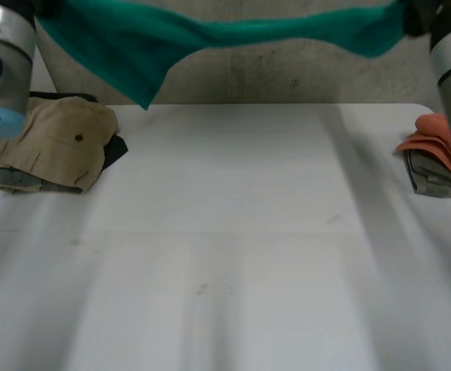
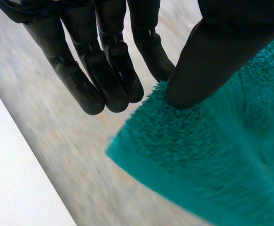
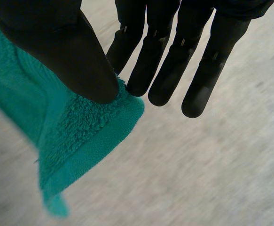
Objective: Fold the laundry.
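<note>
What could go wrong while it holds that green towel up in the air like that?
1. The left hand and right hand each pinch only a small bit of the towel under the thumb, so it might slip free.
2. The towel sags and looks twisted in the middle, so it may land creased on the table.
3. The beige garment and the orange cloth lie near the arms and could get knocked.

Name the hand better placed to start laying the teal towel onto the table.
Probably the left hand: each hand pinches a corner, but the teal towel hangs broad on its side, a loose corner drooping towards the table. Near the right hand it is bunched narrow.
</note>
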You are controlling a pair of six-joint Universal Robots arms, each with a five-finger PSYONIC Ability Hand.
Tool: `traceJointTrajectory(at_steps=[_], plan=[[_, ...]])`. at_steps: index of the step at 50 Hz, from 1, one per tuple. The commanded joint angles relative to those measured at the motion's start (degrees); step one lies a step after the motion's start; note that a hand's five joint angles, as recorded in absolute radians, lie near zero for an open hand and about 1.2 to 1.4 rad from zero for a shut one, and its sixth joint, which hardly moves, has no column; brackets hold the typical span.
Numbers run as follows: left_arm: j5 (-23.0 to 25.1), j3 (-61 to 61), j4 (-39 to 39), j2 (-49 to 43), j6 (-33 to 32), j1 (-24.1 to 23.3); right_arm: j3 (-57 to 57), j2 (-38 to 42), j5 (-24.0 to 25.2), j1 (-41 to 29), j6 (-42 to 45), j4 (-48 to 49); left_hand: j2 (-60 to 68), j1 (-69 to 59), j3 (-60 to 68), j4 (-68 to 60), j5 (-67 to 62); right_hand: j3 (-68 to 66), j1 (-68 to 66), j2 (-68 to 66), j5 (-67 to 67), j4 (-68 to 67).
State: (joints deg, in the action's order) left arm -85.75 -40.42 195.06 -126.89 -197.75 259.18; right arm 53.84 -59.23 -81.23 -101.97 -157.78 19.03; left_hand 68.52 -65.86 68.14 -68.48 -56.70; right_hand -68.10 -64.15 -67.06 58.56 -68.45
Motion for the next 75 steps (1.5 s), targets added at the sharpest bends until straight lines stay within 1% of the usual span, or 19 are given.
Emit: traceJointTrajectory(at_steps=[1,8,15,18,23,27,32,37,42,50,56,64,66,67,68,69,71,72,75], plan=[[1.1,-10.4,-0.4,-2.0,-4.3,-0.2,3.8,6.7,1.6,0.0,3.3,-5.5,11.5,-14.1,11.9,-11.5,-13.3,-11.9,-15.8,-12.9,11.4,-11.5],[2.3,-20.0,-3.2,-3.5,-10.4,-1.8,9.9,12.6,2.4,0.8,8.9,-8.1,11.5,-14.1,11.9,-11.5,-13.3,-11.9,-15.8,-12.9,11.4,-11.5],[-0.9,-31.3,-17.0,0.3,-18.4,-3.6,17.9,10.1,3.3,2.6,14.7,-14.3,11.5,-14.1,11.9,-11.5,-13.3,-11.9,-15.8,-12.9,11.4,-11.5],[-3.0,-36.5,-25.8,3.7,-21.3,-4.2,21.6,5.5,3.7,4.0,20.8,-23.1,11.5,-14.1,11.9,-11.5,-13.3,-11.9,-15.8,-12.9,11.4,-11.5],[-4.0,-45.4,-40.2,9.4,-26.5,-5.4,27.2,-2.1,3.8,8.0,37.8,-44.3,11.5,-14.1,11.9,-11.5,-13.3,-11.9,-15.8,-12.9,11.4,-11.5],[-3.0,-48.2,-45.5,11.7,-29.9,-6.7,29.7,-4.7,4.5,9.5,45.9,-51.8,11.5,-14.1,11.9,-11.5,-13.3,-11.9,-15.8,-12.9,11.4,-11.5],[-2.9,-45.8,-43.5,12.3,-30.1,-6.9,30.4,-4.7,5.3,8.9,42.8,-44.2,11.5,-14.1,11.9,-11.5,-13.3,-11.9,-15.8,-12.9,11.4,-11.5],[-3.2,-38.7,-36.1,10.3,-29.4,-5.8,30.2,-4.1,6.0,8.4,37.1,-35.1,11.5,-14.1,11.9,-11.5,-13.3,-11.9,-15.8,-12.9,11.4,-11.5],[-3.5,-30.1,-28.9,4.0,-28.7,-4.7,29.9,-2.0,6.9,6.5,30.9,-21.1,11.5,-14.1,11.9,-11.5,-13.3,-11.9,-15.8,-12.9,11.4,-11.5],[-2.9,-17.3,-23.5,-4.2,-27.5,-5.1,26.5,3.9,6.6,4.9,24.9,-1.0,11.5,-14.1,11.9,-11.5,-13.3,-11.9,-15.8,-12.9,11.4,-11.5],[-2.9,-8.5,-20.2,-10.7,-27.4,-6.1,19.7,11.5,5.5,3.5,24.2,5.8,11.5,-14.1,11.9,-11.5,-13.3,-11.9,-15.8,-12.9,11.4,-11.5],[-2.9,3.3,-19.1,-20.9,-27.5,-7.5,5.9,24.0,3.2,2.5,25.8,7.2,11.5,-14.1,11.9,-11.5,-13.3,-11.9,-15.8,-12.9,11.4,-11.5],[-2.8,6.2,-18.8,-23.0,-27.1,-7.7,0.7,27.8,1.3,2.3,26.2,6.5,11.5,-14.1,11.9,-11.5,-13.3,-11.9,-15.8,-12.9,11.4,-11.5],[-2.9,7.1,-18.5,-23.6,-27.1,-7.7,-0.8,28.8,0.3,2.2,26.2,6.1,1.5,-4.2,1.9,-1.5,-3.3,-3.9,-7.8,-4.9,3.4,-3.5],[-3.0,7.9,-18.5,-24.0,-27.1,-7.8,-2.2,29.9,-0.8,2.1,26.2,5.5,-18.1,15.4,-17.7,18.0,16.3,22.5,18.6,21.5,-23.0,22.9],[-3.6,9.1,-18.6,-24.6,-26.6,-8.2,-4.9,31.8,-2.8,1.5,26.1,4.3,-58.5,55.9,-58.1,58.5,56.7,58.1,54.2,57.1,-58.6,58.5],[-4.4,9.5,-18.7,-24.9,-26.2,-8.8,-6.9,32.7,-4.1,1.2,25.9,2.8,-58.5,55.9,-58.1,58.5,56.7,55.3,51.3,54.2,-55.7,55.6],[-5.0,9.4,-18.8,-24.7,-25.9,-9.0,-7.3,32.6,-4.2,1.2,25.5,1.9,-58.5,55.9,-58.1,58.5,56.7,58.1,54.2,57.1,-58.6,58.5],[-6.6,7.8,-19.1,-23.4,-25.0,-9.7,-6.1,30.1,-2.7,1.5,22.7,-2.7,-58.5,55.9,-58.1,58.5,56.7,58.1,54.2,57.1,-58.6,58.5]])
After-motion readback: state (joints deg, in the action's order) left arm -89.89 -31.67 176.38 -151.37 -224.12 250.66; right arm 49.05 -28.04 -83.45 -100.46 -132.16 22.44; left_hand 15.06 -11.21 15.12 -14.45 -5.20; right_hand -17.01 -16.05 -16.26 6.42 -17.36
